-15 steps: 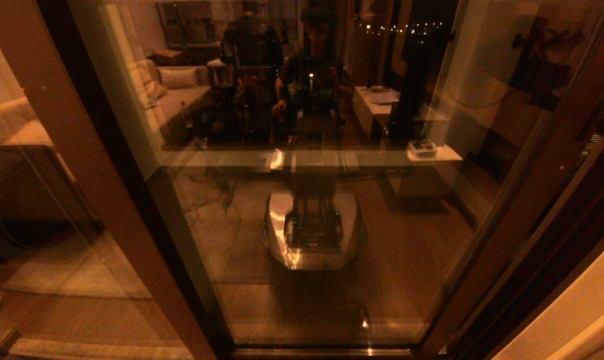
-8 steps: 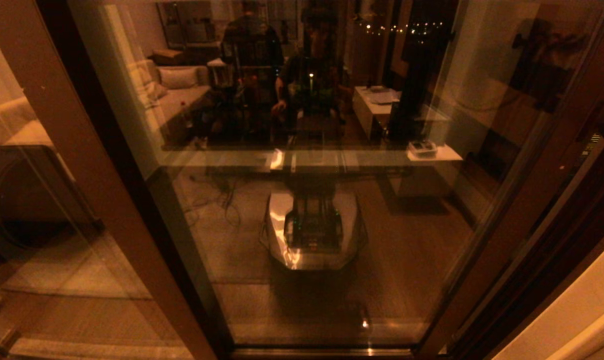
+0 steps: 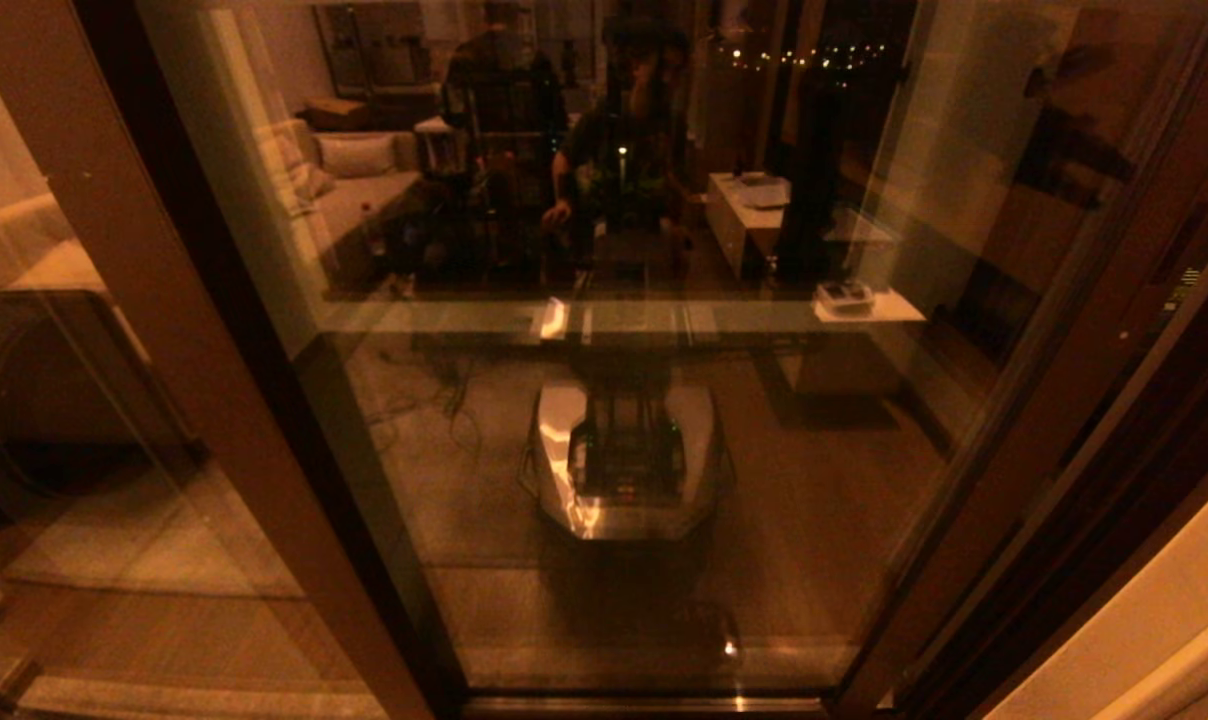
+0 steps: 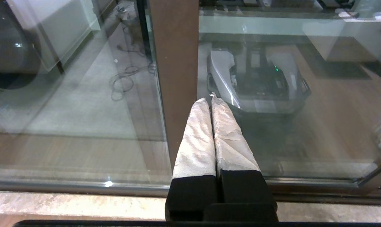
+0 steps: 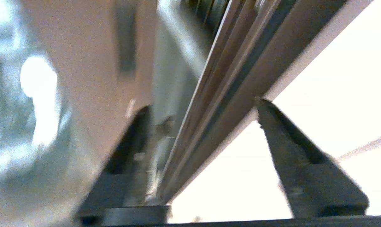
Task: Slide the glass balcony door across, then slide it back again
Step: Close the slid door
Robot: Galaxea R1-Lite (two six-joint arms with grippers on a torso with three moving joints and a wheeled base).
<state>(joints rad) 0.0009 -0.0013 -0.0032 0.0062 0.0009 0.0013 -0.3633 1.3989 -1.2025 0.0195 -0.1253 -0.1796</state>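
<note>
From my head camera I am looking straight at the glass balcony door (image 3: 644,400), a tall, wide, reflective pane in a dark brown frame that fills most of the view; its left upright crosses the lower left and its right upright, dotted with small screws, slants along the right edge. The glass mirrors the room: my own pale wheeled base, a sofa and a low table show in it. To the left stands the other brown-framed glass pane (image 3: 54,420), overlapping behind the door's left upright. Neither arm appears in this view. On my left wrist camera the left gripper (image 4: 211,101) hangs low before the brown upright post (image 4: 174,72) between the two panes, above the pale stone sill (image 4: 67,205); its two fabric-wrapped fingers (image 4: 196,138) are pressed flat together, clenched on nothing, and their tips stop short of the glass as far as I can judge. On my right wrist camera the right gripper (image 5: 203,104) is spread wide, its two dark tapering fingers (image 5: 304,164) standing well apart, one on each side of the grooved brown frame edge (image 5: 215,104) that runs diagonally between them. A bright cream wall (image 5: 335,78) lies beyond the outer finger. The inner finger sits close against the frame's face, but the view is blurred there and I cannot tell whether either finger actually touches the frame; nothing is gripped.
</note>
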